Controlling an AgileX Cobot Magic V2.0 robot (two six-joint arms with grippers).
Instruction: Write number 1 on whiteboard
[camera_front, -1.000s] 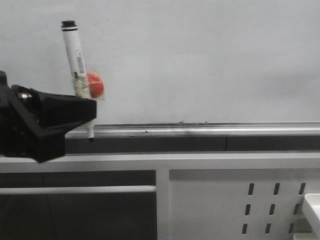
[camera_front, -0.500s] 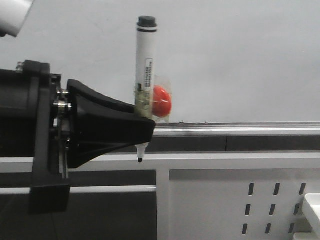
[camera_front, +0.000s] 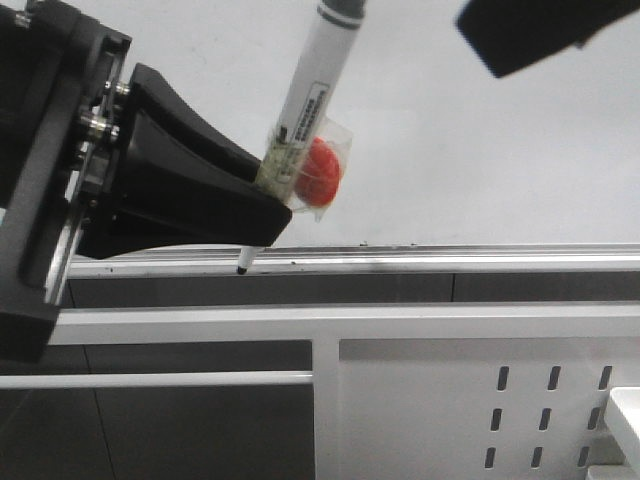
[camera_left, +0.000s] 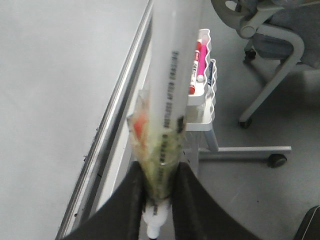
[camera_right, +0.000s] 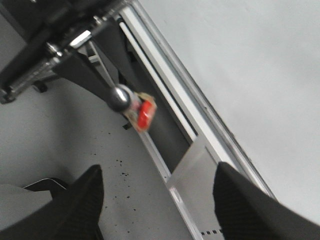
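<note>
No stroke shows anywhere on the whiteboard (camera_front: 480, 150), which fills the upper half of the front frame as a plain grey-white surface, so the number 1 is not there yet. Along the board's lower edge runs the silver tray rail (camera_front: 450, 257), crossing the frame just below the middle.

The marker pen (camera_front: 305, 110) stands in the upper left-centre of the front frame, leaning with its cap end toward the top edge and its dark tip (camera_front: 243, 268) low, just over the rail. A red lump (camera_front: 320, 172) in clear wrapping is taped to its barrel (what it is I cannot tell). The left gripper (camera_left: 154, 200) is pinched on the marker pen near its tip end, both black fingers (camera_left: 131, 200) pressed against the barrel.

The right gripper (camera_right: 157, 197) is spread wide, its two dark fingers well apart with nothing between them; in the front frame it shows only as a black shape in the upper right corner.

Lower right sits a white perforated panel (camera_front: 420, 410).
</note>
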